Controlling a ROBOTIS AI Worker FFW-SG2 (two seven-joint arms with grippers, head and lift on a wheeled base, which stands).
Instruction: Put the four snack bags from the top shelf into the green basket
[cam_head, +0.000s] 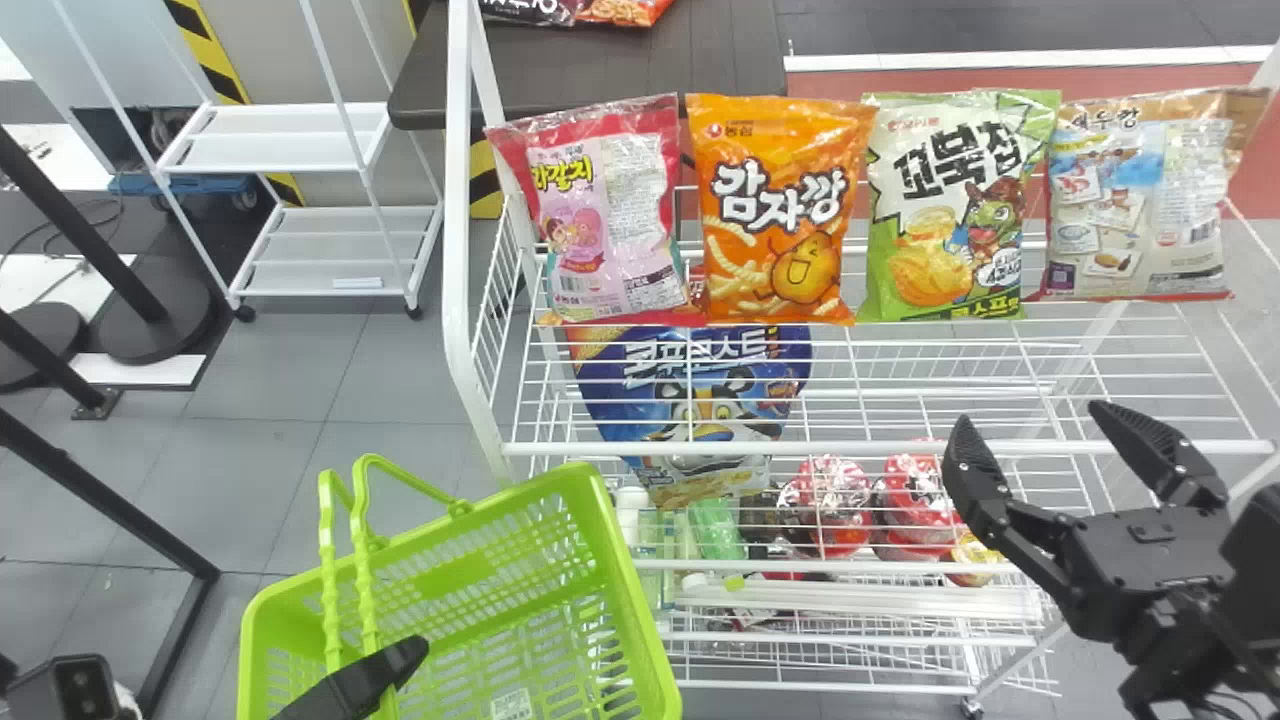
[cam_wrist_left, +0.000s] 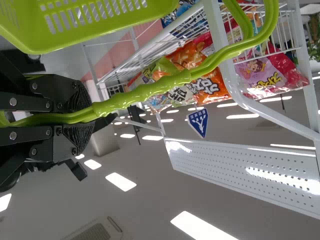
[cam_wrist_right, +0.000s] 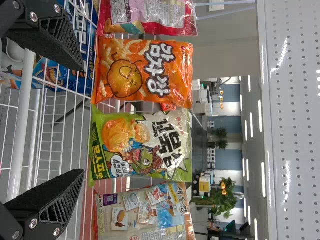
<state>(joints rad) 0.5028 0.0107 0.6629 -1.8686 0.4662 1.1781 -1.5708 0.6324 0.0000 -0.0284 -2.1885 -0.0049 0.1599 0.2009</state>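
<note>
Left gripper (cam_wrist_left: 94, 113): fingers closed around the green handle (cam_wrist_left: 145, 92), presumably to steady the basket for loading.
Green basket (cam_head: 572, 484): beside the rack's left front corner, its open top turned up, ready to receive; inside, a small white label (cam_head: 511, 704) on its slotted floor, with all four bags yet to go in.
Right gripper (cam_head: 1031, 418): fingers spread wide, holding nothing, before the rack's right half; probably kept free for picking.
Lower rack: a blue snack bag (cam_head: 690, 400) and red-topped packs (cam_head: 830, 505) behind white wire.
Top shelf (cam_head: 880, 447): a wire tray with the four bags upright in a row, left to right: pink (cam_head: 610, 225), orange (cam_head: 780, 205), green (cam_head: 935, 255), tan-and-blue (cam_head: 1140, 200); fronts exposed, likely making each graspable.
Behind: a dark table (cam_head: 620, 70) bearing more snack packets (cam_head: 625, 10).
</note>
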